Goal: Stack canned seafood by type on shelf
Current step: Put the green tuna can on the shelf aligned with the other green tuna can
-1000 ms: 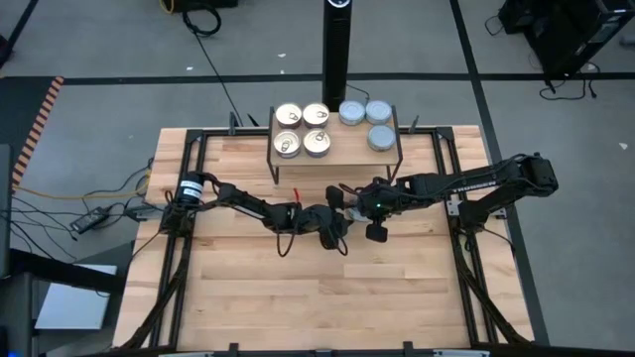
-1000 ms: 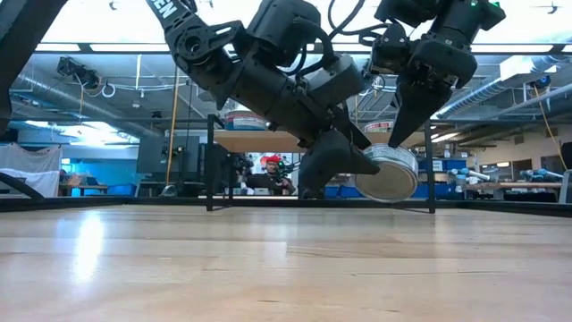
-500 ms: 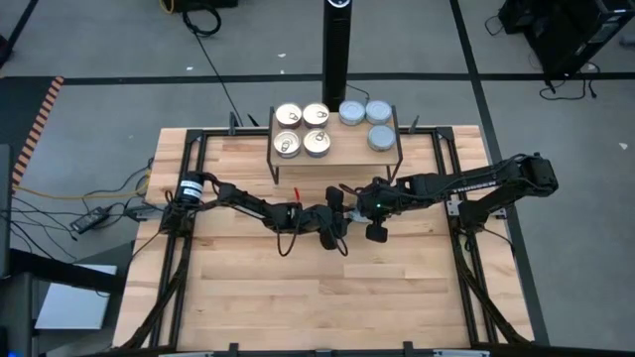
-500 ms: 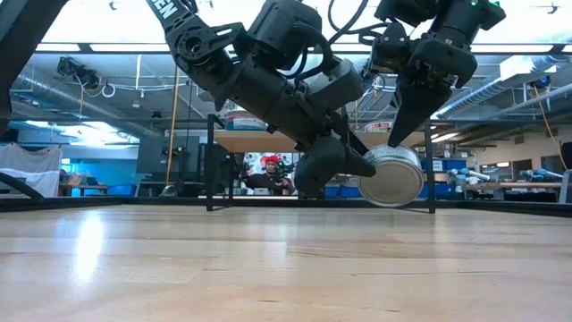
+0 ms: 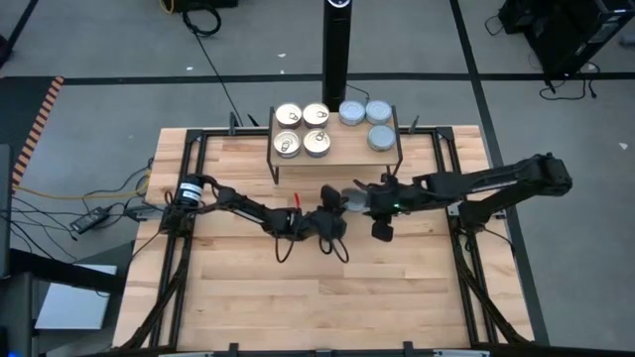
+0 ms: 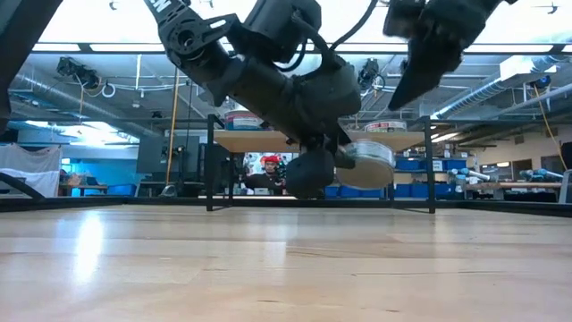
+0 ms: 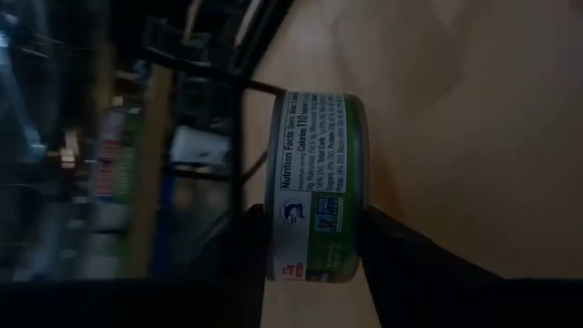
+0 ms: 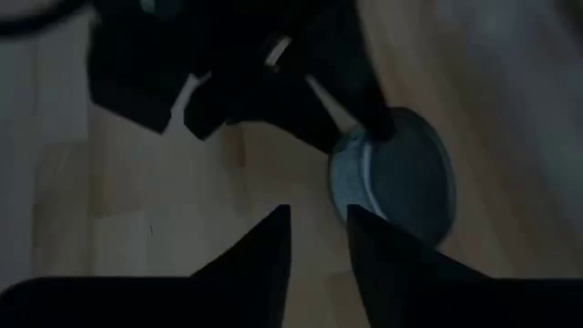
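Above tabletop (image 5: 248, 288): tin (image 7: 314, 187) betw. left pincer (image 7: 314, 260) fingers, clamped.

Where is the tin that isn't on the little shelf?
In the high view the tin is near the table's middle, just in front of the shelf, held off the wood by the left claw, with the right claw beside it.
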`<action>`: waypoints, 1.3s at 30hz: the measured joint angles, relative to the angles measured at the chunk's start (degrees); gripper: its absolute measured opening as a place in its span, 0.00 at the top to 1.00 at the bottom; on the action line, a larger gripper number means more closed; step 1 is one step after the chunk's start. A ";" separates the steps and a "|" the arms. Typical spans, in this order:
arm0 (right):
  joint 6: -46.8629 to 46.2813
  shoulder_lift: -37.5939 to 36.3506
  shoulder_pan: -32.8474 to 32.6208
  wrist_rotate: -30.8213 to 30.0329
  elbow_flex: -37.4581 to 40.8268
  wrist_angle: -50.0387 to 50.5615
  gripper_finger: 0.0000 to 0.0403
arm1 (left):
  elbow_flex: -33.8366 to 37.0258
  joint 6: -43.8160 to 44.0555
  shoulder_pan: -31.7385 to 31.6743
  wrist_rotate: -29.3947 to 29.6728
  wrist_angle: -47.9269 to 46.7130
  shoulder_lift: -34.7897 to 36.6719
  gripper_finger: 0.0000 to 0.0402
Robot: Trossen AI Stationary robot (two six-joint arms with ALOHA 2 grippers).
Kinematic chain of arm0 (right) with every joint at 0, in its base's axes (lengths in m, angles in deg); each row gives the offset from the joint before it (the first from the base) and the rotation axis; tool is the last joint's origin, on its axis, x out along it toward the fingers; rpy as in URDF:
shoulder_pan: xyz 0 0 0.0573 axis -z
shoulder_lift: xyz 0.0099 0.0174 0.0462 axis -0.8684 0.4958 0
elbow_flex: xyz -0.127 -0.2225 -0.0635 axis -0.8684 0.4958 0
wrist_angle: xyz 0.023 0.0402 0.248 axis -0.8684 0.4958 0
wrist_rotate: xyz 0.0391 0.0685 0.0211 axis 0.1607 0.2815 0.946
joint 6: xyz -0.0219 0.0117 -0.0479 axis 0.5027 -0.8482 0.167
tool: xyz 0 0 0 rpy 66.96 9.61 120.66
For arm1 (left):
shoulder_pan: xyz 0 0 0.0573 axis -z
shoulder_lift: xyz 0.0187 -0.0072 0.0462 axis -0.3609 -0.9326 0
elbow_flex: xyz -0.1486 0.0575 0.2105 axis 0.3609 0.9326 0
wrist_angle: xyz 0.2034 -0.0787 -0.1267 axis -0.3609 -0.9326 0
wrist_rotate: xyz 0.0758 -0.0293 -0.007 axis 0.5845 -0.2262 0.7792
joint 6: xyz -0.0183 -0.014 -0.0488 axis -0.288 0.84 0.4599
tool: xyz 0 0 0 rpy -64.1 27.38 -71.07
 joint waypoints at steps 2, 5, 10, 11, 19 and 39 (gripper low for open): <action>-1.33 -2.40 -1.62 -2.88 0.00 0.58 0.66 | 0.04 -2.97 0.66 3.12 1.58 0.00 0.62; -4.24 -5.12 -4.50 -8.14 0.00 1.97 0.61 | 1.58 -8.04 1.67 6.71 8.70 0.00 0.62; -11.28 -6.85 -9.97 -17.82 0.04 6.08 0.54 | 9.31 -21.92 3.25 9.76 34.94 0.00 0.62; -12.42 -6.88 -10.98 -19.50 0.39 6.12 0.53 | 11.44 -24.28 3.55 9.38 41.57 0.00 0.62; -10.45 -6.62 -15.26 -25.35 7.35 -7.14 0.49 | 24.01 -29.85 4.91 0.85 60.35 1.49 0.62; 15.65 6.06 -18.22 -39.54 -2.97 -6.61 0.43 | 18.62 -18.40 4.66 0.45 49.49 2.63 0.63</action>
